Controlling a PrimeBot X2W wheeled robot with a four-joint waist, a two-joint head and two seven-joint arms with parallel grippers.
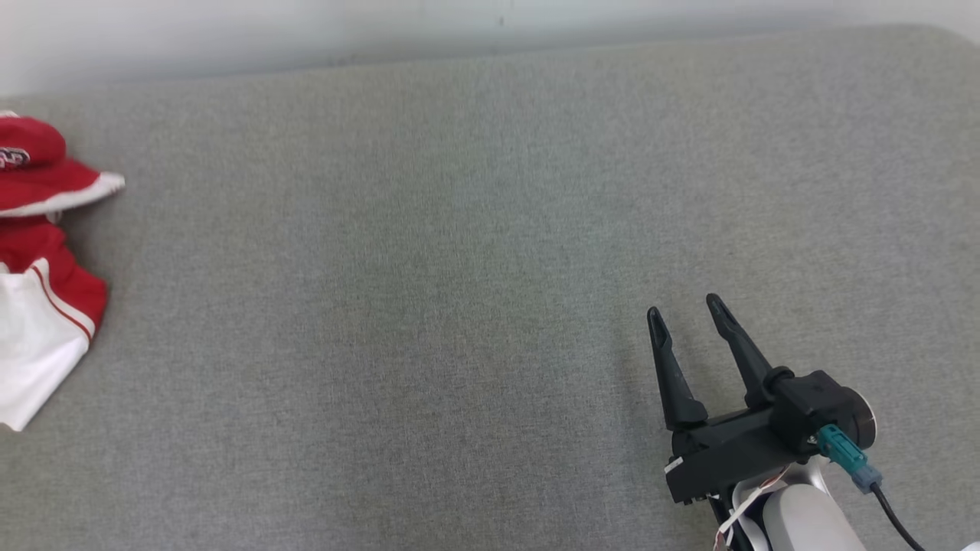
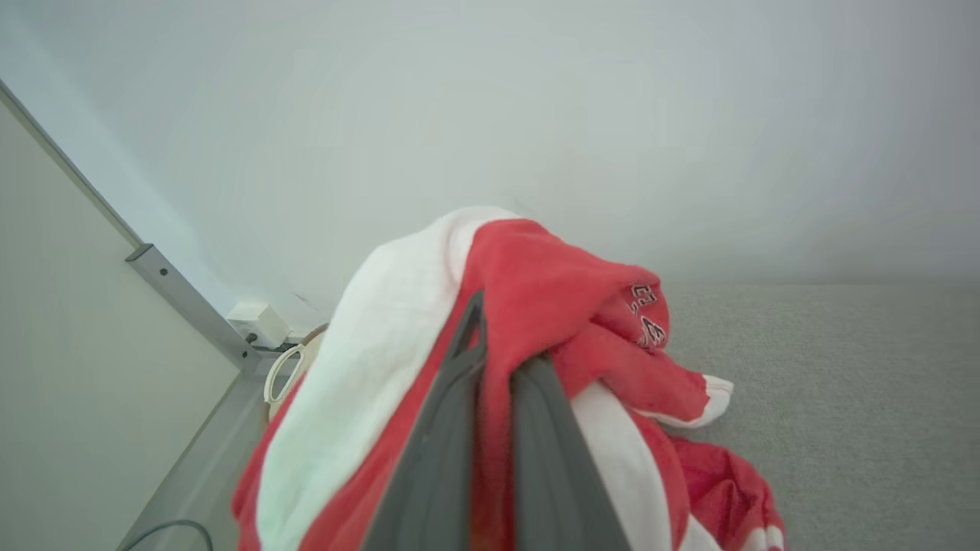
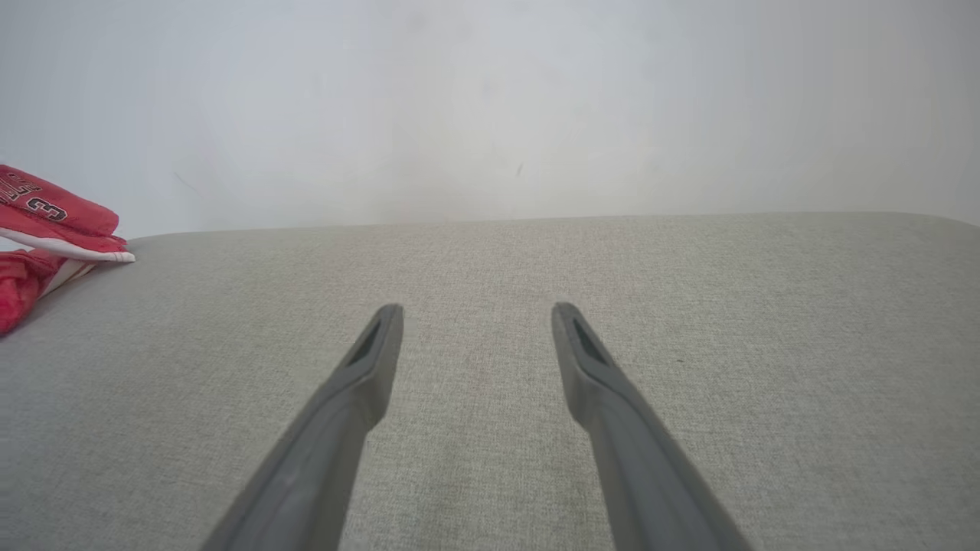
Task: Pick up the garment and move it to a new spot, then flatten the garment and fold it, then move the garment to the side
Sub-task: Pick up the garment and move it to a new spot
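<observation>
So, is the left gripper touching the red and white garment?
Touching. The left wrist view shows the left gripper shut on the garment, with a fold of red cloth pinched between its two fingers.

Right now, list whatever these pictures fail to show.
Garment: head view's left edge cuts it off; full shape unknown.
Left claw: left wrist view, red cloth covers its pinch point.
Lettering: left wrist view, creased folds hide most of it.

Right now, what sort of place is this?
Likely an indoor room with a bed or padded bench: grey fabric surface, plain white wall behind it, red-and-white garment bunched at one side.
</observation>
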